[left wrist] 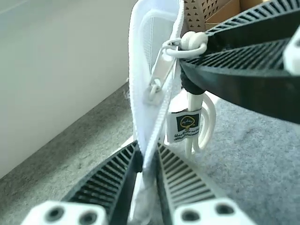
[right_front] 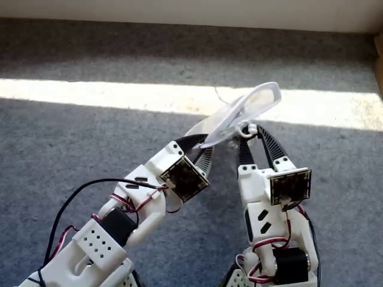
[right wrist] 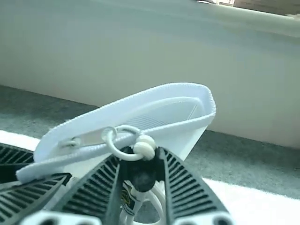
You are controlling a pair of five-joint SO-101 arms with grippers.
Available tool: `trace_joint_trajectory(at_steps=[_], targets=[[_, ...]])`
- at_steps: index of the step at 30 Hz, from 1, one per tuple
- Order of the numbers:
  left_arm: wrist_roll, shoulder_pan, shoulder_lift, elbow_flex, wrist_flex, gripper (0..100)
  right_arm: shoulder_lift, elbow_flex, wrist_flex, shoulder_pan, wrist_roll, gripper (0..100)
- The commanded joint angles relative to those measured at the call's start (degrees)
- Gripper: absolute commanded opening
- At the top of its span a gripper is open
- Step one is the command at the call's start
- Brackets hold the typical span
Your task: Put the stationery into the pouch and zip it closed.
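**Holding the pouch (right_front: 257, 101) aloft for zipping**

Left gripper (left wrist: 146, 159) pinches the pouch's near end; just beyond, right gripper (right wrist: 140, 161) pinches the zip cord (right wrist: 144, 148). The pouch's long axis runs away from the left gripper, over the carpet (right_front: 90, 179), so the pull likely follows it.

A grey carpet spreads beneath the jaws. A bright band of sunlight (right_front: 90, 95) crosses it just beyond them. Farther beyond stands a pale plain wall (right wrist: 140, 47), with brown cardboard boxes (left wrist: 225, 11) nearby.
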Motion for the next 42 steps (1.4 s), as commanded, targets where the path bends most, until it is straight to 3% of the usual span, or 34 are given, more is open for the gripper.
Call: trace_joint_trajectory(at_steps=[1, 23, 38, 42], targets=[[-0.4, -0.7, -1.4, -0.6, 0.1, 1, -0.3, -0.1, -2.8, 2.9, -2.7, 0.6], [-0.5, -0.7, -1.4, -0.5, 0.1, 1, -0.3, 0.3, -7.5, 15.2, -8.0, 0.6], [-0.5, -0.7, -1.4, -0.5, 0.1, 1, -0.3, 0.3, -7.3, 10.3, -7.4, 0.6], [-0.1, -0.7, -1.4, -0.5, 0.1, 9, -0.3, 0.4, -5.9, 8.0, -5.0, 0.6]])
